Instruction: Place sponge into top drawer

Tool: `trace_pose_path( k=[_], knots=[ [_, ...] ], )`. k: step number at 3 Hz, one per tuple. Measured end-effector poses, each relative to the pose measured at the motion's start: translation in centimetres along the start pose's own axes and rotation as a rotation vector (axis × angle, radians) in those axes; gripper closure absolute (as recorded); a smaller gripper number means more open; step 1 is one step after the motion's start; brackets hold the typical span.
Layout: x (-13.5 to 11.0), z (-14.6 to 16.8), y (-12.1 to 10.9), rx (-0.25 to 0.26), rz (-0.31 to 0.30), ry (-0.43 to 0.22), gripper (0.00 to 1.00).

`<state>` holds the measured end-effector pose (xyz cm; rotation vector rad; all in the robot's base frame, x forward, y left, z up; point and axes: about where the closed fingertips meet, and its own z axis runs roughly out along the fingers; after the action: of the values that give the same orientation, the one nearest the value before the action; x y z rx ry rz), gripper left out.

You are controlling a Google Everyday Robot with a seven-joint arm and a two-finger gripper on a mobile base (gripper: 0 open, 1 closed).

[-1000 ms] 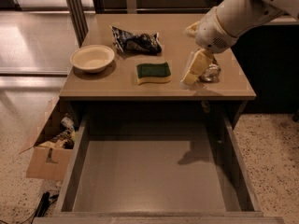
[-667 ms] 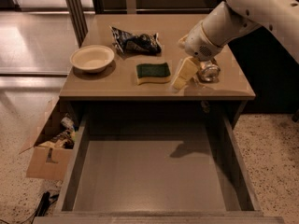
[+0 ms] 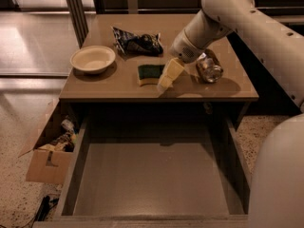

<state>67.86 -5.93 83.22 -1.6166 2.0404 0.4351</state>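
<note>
The sponge, dark green on top with a pale yellow layer, lies flat on the table top near its front edge. My gripper hangs just to the right of the sponge, its pale fingers pointing down and to the left, right at the sponge's right end. The top drawer is pulled wide open below the table front and nothing lies in it.
A cream bowl sits at the table's left. A dark shiny snack bag lies behind the sponge. A silvery can lies to the right of my gripper. A brown cardboard box with clutter stands on the floor at left.
My gripper has moved left, from over the can to the sponge's right end. The sponge, can, bowl and bag have not moved.
</note>
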Motion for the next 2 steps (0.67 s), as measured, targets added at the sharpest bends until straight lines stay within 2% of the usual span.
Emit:
trace_pose_path(
  k=[1, 2],
  knots=[
    [-1.78, 1.71, -1.13, -0.020, -0.006, 0.000, 0.00],
    [-2.27, 1.84, -1.31, -0.019, -0.012, -0.004, 0.18]
  ],
)
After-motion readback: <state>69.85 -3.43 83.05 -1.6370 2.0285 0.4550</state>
